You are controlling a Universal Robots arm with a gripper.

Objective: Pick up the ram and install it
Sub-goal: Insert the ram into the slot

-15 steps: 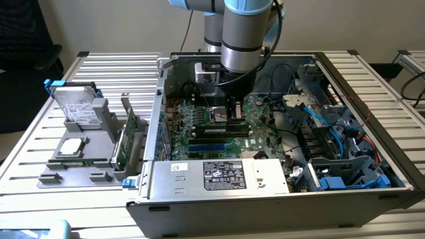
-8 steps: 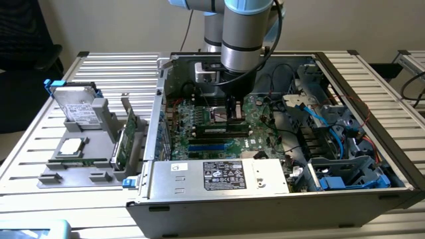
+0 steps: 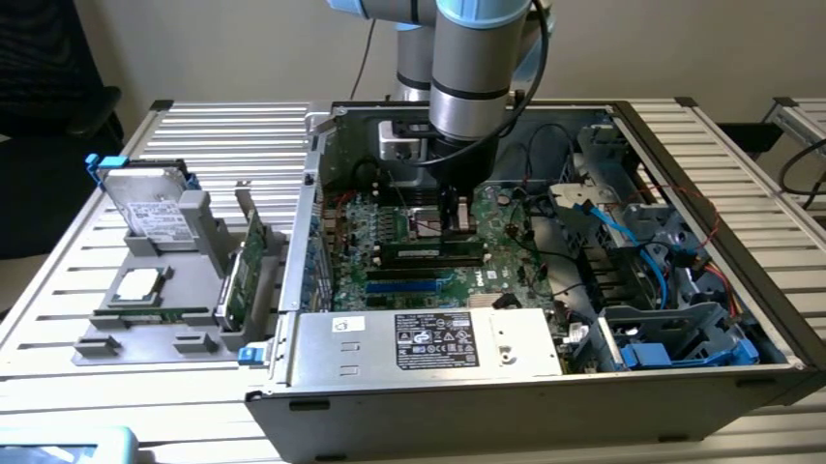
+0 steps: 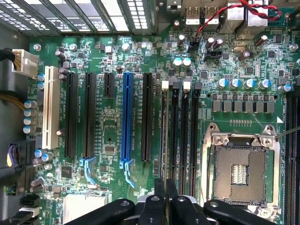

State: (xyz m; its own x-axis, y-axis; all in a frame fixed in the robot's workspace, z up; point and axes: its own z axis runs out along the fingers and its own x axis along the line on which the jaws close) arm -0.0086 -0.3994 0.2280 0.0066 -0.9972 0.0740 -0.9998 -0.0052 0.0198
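an open computer case (image 3: 516, 411) sits on a slatted metal table (image 3: 232, 126), its motherboard (image 3: 374, 237) bared. the robot arm (image 3: 471, 58) hangs in from twelve o'clock, and the gripper (image 3: 451, 230) stands upright at the board's middle, right over the ram (image 3: 427, 253), a narrow green stick lying along the memory slots. blue slots (image 3: 406, 286) lie just toward six o'clock of it, then the labelled power supply (image 3: 432, 343). at nine o'clock of the case a grey tray (image 3: 97, 348) carries a hard drive (image 3: 149, 208) and an upright green card (image 3: 251, 256)
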